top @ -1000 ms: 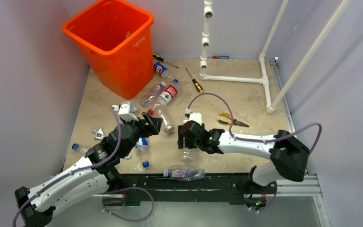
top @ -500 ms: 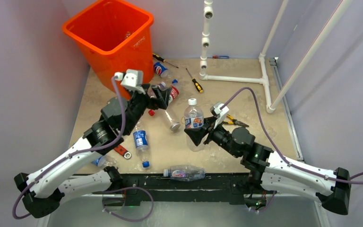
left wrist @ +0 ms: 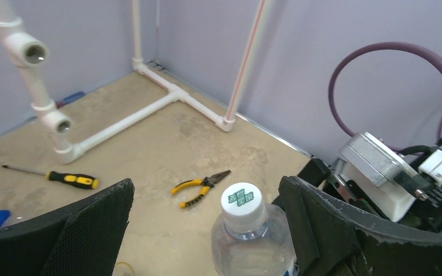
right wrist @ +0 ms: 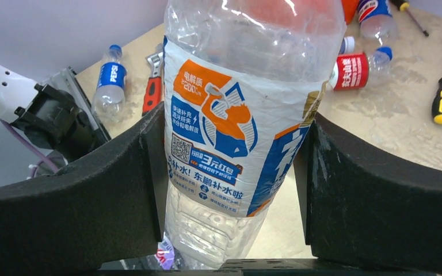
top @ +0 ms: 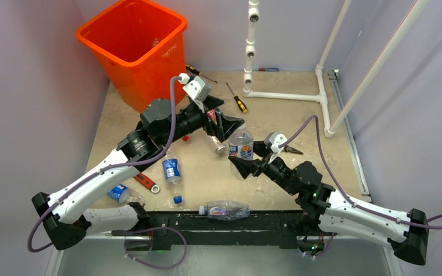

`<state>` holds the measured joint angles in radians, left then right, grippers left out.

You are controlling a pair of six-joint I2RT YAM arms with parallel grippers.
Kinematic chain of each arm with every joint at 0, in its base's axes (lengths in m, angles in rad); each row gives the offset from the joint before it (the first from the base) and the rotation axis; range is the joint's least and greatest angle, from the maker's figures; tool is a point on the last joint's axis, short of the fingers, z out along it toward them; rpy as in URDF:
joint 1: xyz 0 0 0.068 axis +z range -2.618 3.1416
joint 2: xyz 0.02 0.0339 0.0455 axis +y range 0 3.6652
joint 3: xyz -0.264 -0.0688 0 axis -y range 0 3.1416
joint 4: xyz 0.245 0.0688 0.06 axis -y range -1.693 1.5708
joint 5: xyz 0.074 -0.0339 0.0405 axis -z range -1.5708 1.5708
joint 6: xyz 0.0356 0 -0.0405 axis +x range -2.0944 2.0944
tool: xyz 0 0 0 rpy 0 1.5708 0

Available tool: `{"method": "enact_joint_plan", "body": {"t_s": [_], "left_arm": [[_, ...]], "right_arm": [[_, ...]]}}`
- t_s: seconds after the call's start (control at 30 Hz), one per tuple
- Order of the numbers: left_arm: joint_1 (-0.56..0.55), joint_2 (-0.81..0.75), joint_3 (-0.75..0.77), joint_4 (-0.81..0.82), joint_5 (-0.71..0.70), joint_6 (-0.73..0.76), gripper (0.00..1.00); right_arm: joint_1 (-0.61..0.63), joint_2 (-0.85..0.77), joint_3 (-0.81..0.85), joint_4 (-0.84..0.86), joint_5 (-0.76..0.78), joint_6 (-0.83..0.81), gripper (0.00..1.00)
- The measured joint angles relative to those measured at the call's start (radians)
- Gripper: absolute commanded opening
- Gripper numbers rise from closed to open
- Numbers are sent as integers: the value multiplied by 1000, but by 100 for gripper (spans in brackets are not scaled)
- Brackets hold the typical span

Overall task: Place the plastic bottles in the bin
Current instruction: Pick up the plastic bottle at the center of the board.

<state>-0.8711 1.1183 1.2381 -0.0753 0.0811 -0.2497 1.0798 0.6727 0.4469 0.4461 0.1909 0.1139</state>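
Observation:
My right gripper [top: 243, 165] is shut on a clear bottle [top: 240, 145] with a white cap and a blue-and-orange label, holding it upright above the table centre; in the right wrist view [right wrist: 233, 178] both pads press the bottle [right wrist: 236, 115]. My left gripper [top: 233, 129] is open beside the bottle's top; in the left wrist view [left wrist: 207, 190] the white cap [left wrist: 242, 202] stands between the spread fingers, untouched. The orange bin [top: 132, 46] stands at the back left. More bottles lie on the table: one blue-labelled [top: 172, 171], one at the front edge [top: 225, 210], one by the left arm [top: 117, 193].
A white pipe frame [top: 288, 95] stands at the back right. Yellow pliers [top: 290, 149], three screwdrivers [top: 239, 103] [top: 198, 72] and a red-handled wrench [top: 148, 183] lie on the table. Red-labelled and Pepsi bottles [right wrist: 357, 69] lie near the bin.
My left arm has swung right from in front of the bin to the held bottle's top. My right gripper lifted the bottle off the table.

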Motion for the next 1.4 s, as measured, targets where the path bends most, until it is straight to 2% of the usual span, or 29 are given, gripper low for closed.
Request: {"method": "enact_joint_plan", "body": {"t_s": [0.17, 0.33, 0.43, 0.6, 0.83, 0.93, 1.07, 1.17, 1.2, 1.27, 1.33, 1.37, 1.4], "left_arm": [[57, 26, 2, 15, 170, -108, 84], [78, 62, 2, 57, 272, -194, 72], [78, 83, 2, 69, 313, -226, 68], [78, 114, 2, 86, 359, -264, 67], [78, 137, -18, 112, 398, -290, 52], [78, 143, -33, 119, 411, -291, 38], [78, 143, -44, 132, 423, -287, 1], [79, 143, -50, 141, 424, -286, 0], [79, 143, -51, 142, 424, -286, 0], [79, 143, -52, 142, 422, -285, 0], [79, 143, -53, 141, 417, -285, 0], [79, 143, -54, 139, 412, -284, 0], [79, 142, -55, 137, 409, -284, 0]], "right_arm": [[0, -3, -9, 38, 2, -36, 0], [0, -4, -10, 49, 6, -51, 0], [0, -5, -10, 49, 6, -52, 0], [0, -5, -10, 48, 8, -52, 0], [0, -5, -10, 48, 9, -51, 0], [0, -5, -10, 48, 9, -50, 0], [0, -1, -14, 40, 18, -43, 0], [0, 1, -14, 39, 25, -42, 1], [0, 1, -14, 38, 25, -42, 13], [0, 3, -14, 37, 27, -37, 50], [0, 7, -13, 36, 29, -27, 82], [0, 9, -10, 31, 33, -20, 96], [0, 13, -5, 22, 39, -8, 99]]}}
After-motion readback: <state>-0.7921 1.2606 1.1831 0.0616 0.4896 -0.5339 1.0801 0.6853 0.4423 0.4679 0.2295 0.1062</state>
